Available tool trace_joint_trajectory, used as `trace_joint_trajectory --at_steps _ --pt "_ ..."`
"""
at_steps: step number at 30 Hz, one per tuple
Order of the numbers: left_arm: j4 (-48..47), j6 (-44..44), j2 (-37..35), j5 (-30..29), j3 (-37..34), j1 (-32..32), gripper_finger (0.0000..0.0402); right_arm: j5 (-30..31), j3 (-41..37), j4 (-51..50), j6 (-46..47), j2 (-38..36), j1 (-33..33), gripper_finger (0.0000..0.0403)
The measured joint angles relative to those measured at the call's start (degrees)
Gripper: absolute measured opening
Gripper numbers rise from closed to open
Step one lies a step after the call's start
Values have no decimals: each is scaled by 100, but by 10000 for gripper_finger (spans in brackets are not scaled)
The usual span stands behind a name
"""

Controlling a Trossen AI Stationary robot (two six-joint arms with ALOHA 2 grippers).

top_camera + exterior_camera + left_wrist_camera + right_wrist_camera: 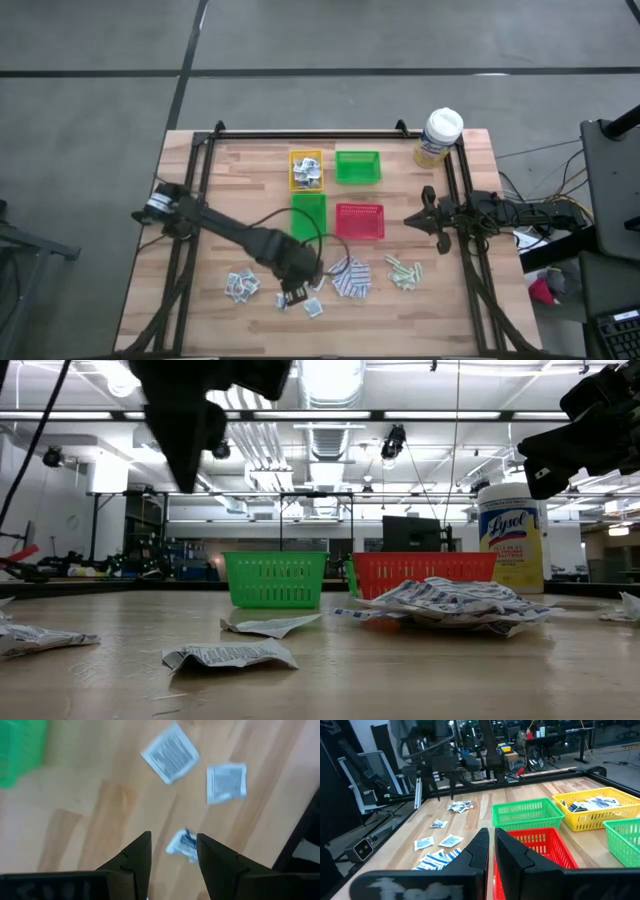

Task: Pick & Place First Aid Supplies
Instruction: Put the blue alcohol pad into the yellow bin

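Note:
First aid supplies lie loose on the near half of the table: a heap of white-grey sachets (pixel 240 285), blue-and-white pads (pixel 350 278) and pale green strips (pixel 403 270). More fill the yellow tray (pixel 306 170). My left gripper (pixel 172 852) hangs open above the table, pointing down, near the sachets at the front middle (pixel 295 293). A small blue-and-white packet (pixel 182 845) lies on the wood below the gap between its fingers, and two white sachets (pixel 170 754) (pixel 226 782) lie farther off. My right gripper (pixel 490 850) is shut and level at the table's right side (pixel 425 215).
Two green trays (pixel 357 165) (pixel 309 215) and a red tray (pixel 359 220) stand at mid-table beside the yellow one. A yellow canister with a white lid (pixel 440 135) stands at the far right corner. A dark metal frame (pixel 300 135) runs around the table.

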Motion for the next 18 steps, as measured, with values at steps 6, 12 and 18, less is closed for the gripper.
trace_joint_trajectory --at_steps 6,12,18 --pt "27 -224 0 -45 -248 -586 149 0 2 0 -1 0 0 28" --pt "308 -470 0 -435 -613 -1176 149 0 2 -1 0 0 -1 28" --pt "837 -779 0 -831 -902 -1501 149 0 2 0 -2 0 -2 28"
